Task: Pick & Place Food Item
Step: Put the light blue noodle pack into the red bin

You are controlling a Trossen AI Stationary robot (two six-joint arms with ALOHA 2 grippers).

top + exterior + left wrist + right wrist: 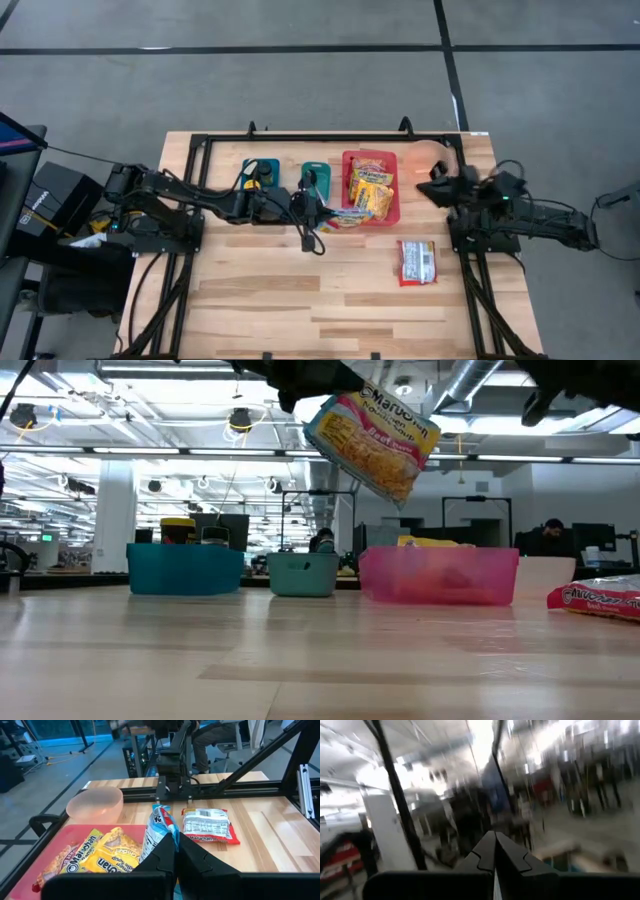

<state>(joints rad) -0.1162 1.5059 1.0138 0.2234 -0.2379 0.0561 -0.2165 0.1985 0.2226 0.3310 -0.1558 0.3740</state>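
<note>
Left gripper [176,851] is clamped on a ramen packet [372,440], fingers together on its edge. Low view shows the packet hanging tilted in the air, well above the table [300,300], over the near-left corner of the pink bin [393,212]. High view puts the gripper just left of that bin, in front of the small teal bin [314,170].

Pink bin already has yellow ramen packets [105,854] in it. One more ramen packet [416,261], red and white, lies flat on the table to the right, nearer than the pink bin and well apart from it. A pink bowl [95,804] sits just right of the pink bin at the far edge. A larger teal bin [253,168] is at the far left of the row.

Right gripper [495,851] has its fingers together, holding nothing; it is raised near the far right of the table, beside the bowl.
</note>
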